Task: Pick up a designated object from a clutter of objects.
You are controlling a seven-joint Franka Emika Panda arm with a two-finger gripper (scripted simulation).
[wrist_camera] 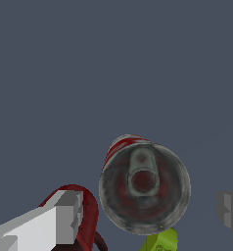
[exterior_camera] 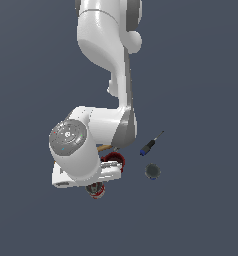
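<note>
1. Look for the can (exterior_camera: 96,190) left of centre and low in the exterior view, peeping out from under the white hand. Stands upright, grey top turned to the wrist camera, red-and-white label showing down one side.
2. Gripper (wrist_camera: 145,212): spread wide, with one finger (wrist_camera: 55,223) on each side of the can and, as far as can be judged, touching it on neither. Probably held so in order to straddle the can before closing.
3. Hangs straight over the can, most likely because coming from above keeps clear of the close neighbours.
4. Mug (wrist_camera: 86,215): just beside the can and partly behind that finger. Leaves a tight gap there, so could be nudged when closing. Lies up and to the right of the can in the exterior view.
5. Green block (wrist_camera: 162,240): close against the can's foot; touching or not, cannot tell.
6. Well apart, right of centre in the exterior view: screwdriver (exterior_camera: 151,144) and dark can (exterior_camera: 152,171). No bearing on the grasp. Only a sliver of hammer handle (exterior_camera: 105,147) above the mug.
7. Judged step: lined up, not yet gripped. Cannot tell how far down the label the fingertips reach. Next calls for squeezing the can's sides, then lifting straight up.
</note>
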